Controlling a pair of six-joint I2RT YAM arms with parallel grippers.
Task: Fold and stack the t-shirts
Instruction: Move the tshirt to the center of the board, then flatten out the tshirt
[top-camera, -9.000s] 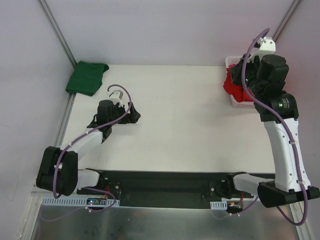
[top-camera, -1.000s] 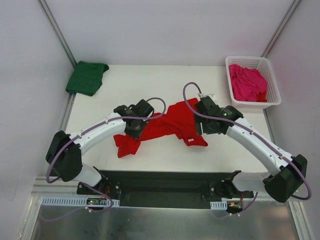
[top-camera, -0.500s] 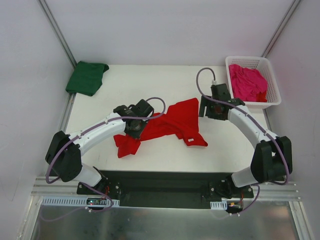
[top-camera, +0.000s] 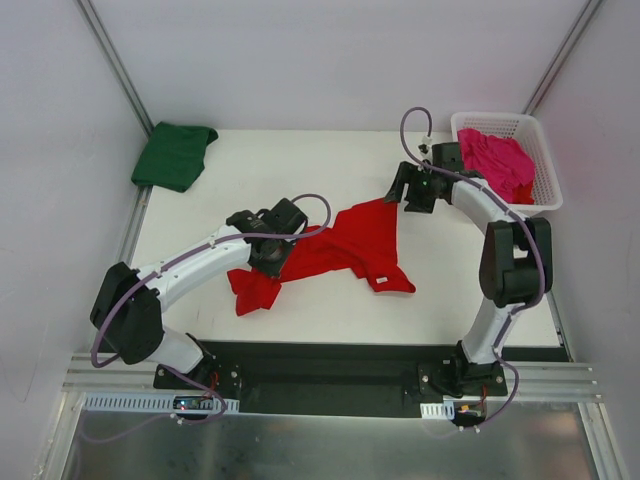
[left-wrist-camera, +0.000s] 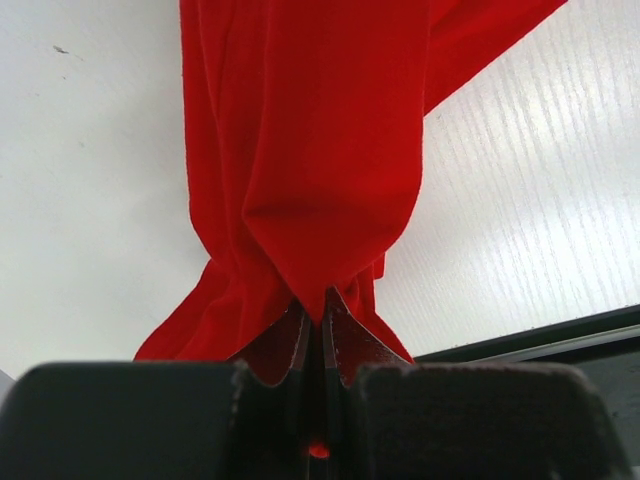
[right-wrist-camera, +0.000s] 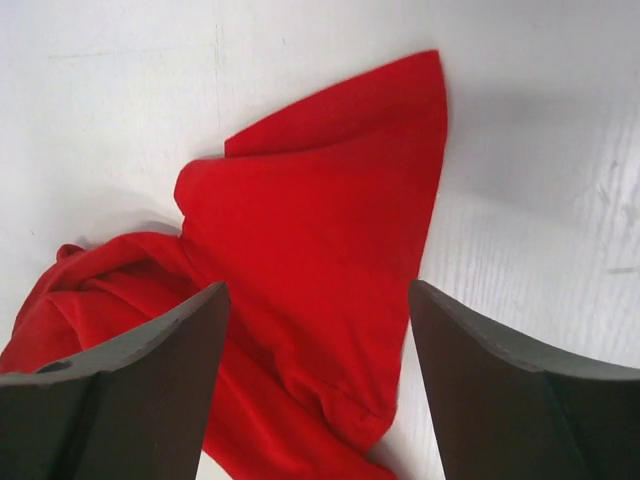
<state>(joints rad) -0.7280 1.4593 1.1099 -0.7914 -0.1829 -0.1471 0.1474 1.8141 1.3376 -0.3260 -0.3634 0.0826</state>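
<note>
Red cotton fills most of what I see: the red t-shirt (top-camera: 350, 245) lies crumpled near the middle of the desk (top-camera: 330, 165). It stretches from a bunched end at about 8 o'clock toward 1 o'clock, with a small white label showing at its 5 o'clock corner. My left gripper (left-wrist-camera: 318, 310) has its jaws pinched tight on a gathered fold of that shirt, and in the left wrist view the fabric runs away from them in pleats. My right gripper (top-camera: 405, 190) hovers at the shirt's 1 o'clock corner. Its jaws stand wide apart and hold nothing, and the right wrist view looks between them onto a flat red flap. The dark green t-shirt (top-camera: 175, 155) lies folded at the desk's 10 o'clock corner. The pink t-shirt (top-camera: 495, 165) sits heaped in the white basket (top-camera: 490, 117) at 2 o'clock.
</note>
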